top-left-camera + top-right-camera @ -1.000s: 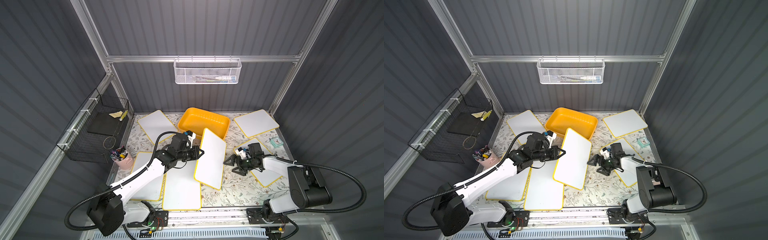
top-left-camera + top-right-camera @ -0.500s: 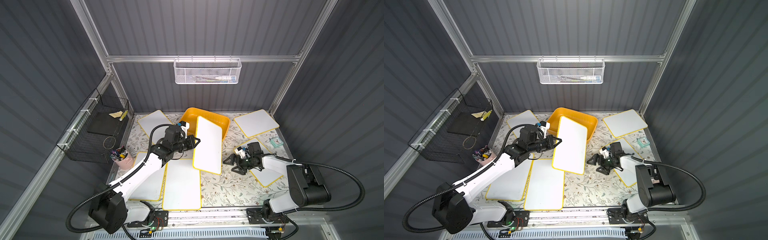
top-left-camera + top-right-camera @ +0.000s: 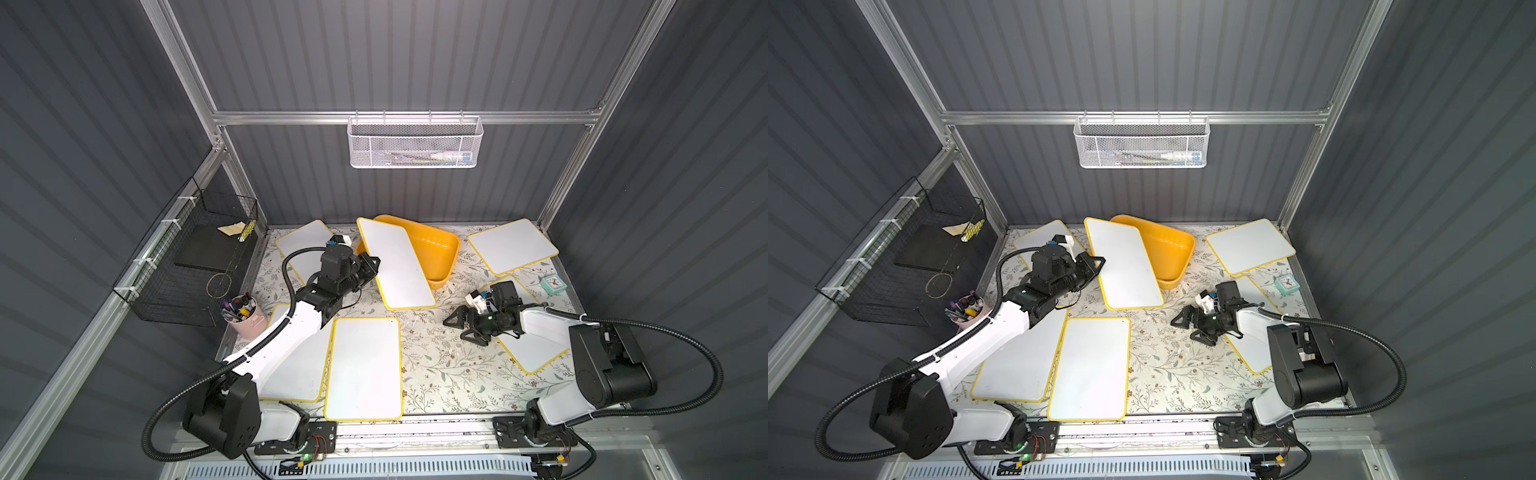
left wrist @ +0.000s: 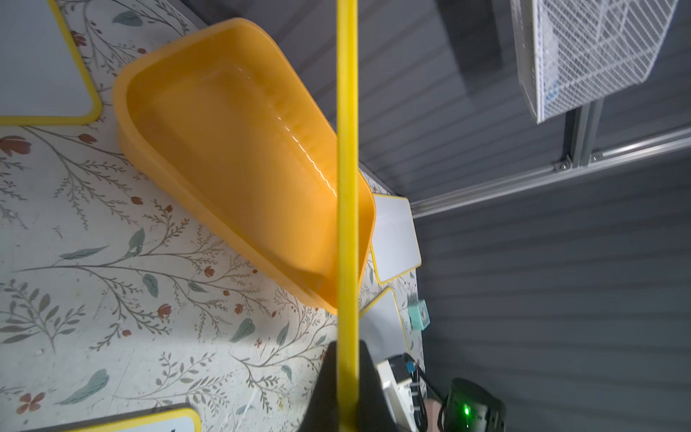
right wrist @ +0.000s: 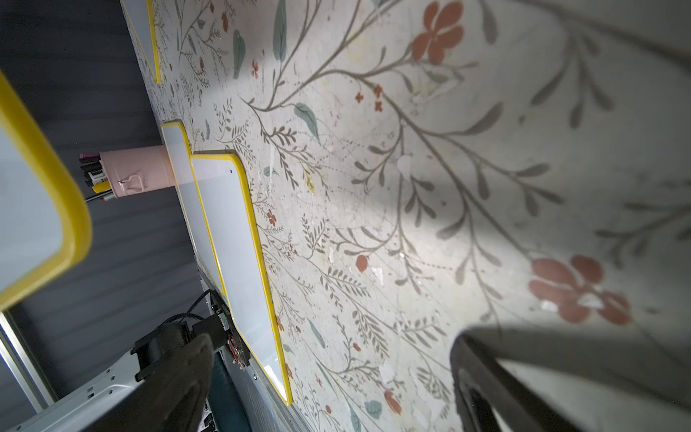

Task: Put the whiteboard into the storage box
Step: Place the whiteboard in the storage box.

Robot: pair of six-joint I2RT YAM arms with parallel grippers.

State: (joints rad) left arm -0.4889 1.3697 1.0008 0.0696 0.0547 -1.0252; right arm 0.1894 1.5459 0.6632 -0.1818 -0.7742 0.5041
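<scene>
several flat boards (image 3: 365,370) lie spread over the flowered surface (image 3: 449,374), none covering another by much, so each leaves an edge free to take. the storage box (image 3: 440,253) sits at the back of the surface near the wall, open side up, and the left wrist view shows nothing in it yet.

one whiteboard (image 3: 397,266) is off the surface and tilted. in both top views its far end hangs over the left part of the box, while its near end reaches past the rim toward the middle of the surface. it is not in the box yet. i judge the slant is meant to slip the far edge below the rim first, since the box looks only a little larger than the board.

the left end effector (image 3: 374,266) pinches this whiteboard by its long left edge. in the left wrist view the yellow frame runs out edge-on between the fingers (image 4: 329,396), with the box beyond. such an edge hold keeps the arm beside the box, though it may let the board swing.

the right end effector (image 3: 460,329) hangs low over the surface, well apart from the box, jaws spread wide and holding nothing, probably parked out of the way.

a pink cup (image 3: 245,318) of pens and a small clock (image 3: 552,284) stand at opposite sides, away from the box.
</scene>
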